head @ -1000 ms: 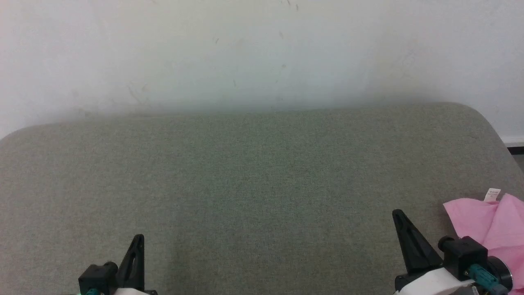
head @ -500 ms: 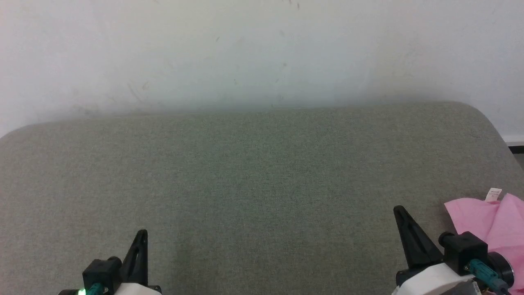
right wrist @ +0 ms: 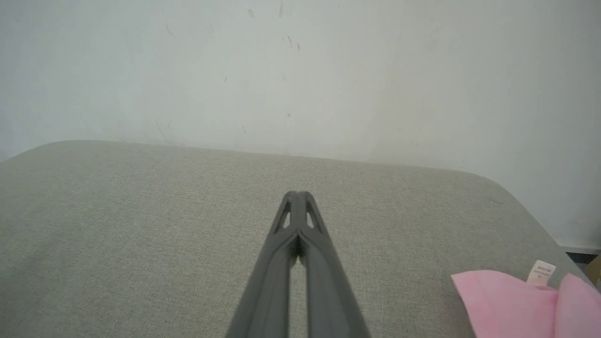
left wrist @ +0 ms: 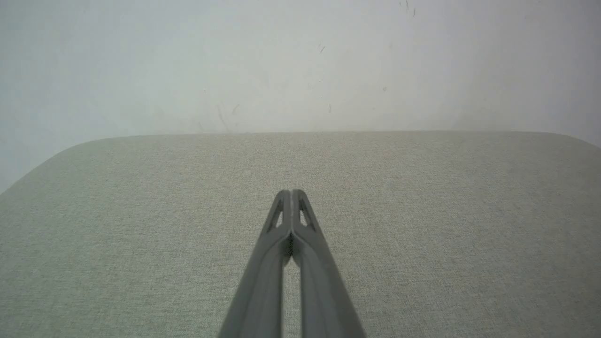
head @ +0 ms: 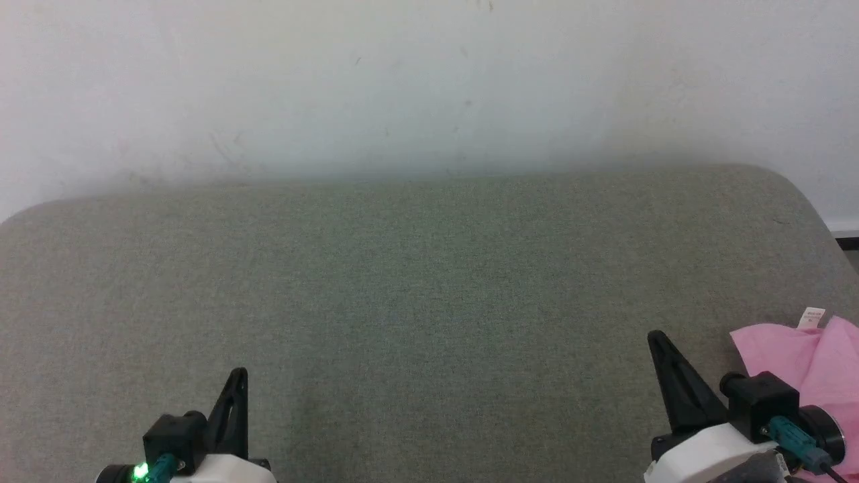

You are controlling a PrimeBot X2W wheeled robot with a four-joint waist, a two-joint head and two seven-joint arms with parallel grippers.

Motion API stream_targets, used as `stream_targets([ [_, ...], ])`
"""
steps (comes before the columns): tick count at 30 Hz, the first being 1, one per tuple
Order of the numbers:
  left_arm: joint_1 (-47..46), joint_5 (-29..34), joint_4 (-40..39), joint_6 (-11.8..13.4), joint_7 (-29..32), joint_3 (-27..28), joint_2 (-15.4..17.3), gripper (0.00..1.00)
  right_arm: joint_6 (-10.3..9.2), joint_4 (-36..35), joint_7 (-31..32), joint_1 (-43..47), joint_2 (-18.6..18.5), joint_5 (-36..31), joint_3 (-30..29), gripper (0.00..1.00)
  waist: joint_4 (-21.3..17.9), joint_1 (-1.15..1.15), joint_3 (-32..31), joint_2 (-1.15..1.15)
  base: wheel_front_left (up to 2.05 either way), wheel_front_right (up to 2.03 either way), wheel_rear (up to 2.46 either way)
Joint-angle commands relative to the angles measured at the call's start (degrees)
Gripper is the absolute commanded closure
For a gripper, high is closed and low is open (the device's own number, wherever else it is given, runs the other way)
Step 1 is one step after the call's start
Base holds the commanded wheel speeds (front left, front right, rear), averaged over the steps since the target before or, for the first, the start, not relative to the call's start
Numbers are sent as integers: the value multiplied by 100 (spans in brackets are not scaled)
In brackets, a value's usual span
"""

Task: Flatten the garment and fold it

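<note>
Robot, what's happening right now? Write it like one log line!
left end effector: shut, empty | right end effector: shut, empty | garment: bunched on grey cushion, untouched | fold: not started

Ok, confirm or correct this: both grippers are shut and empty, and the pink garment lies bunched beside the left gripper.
Not quite. The left gripper and right gripper are shut and empty, but the pink garment lies bunched beside the right gripper, not the left; the head view shows it.

Left gripper (head: 238, 382) crept forward and slightly rightward, green light (head: 139, 471) now glowing at its base; right gripper (head: 656, 345) edged forward a little; whole head view shifted faintly
</note>
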Motion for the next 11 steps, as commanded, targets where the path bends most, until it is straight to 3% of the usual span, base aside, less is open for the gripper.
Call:
stream_targets([
  [1,-100,68,-52,-31,26,30,-35,100,-1,19,13,-89,9,-44,-11,100,1,0,2,0,0,0,0],
  [11,-156,184,-137,-39,144,60,-113,100,-2,62,37,-169,11,-90,-42,100,11,0,23,0,0,0,0],
])
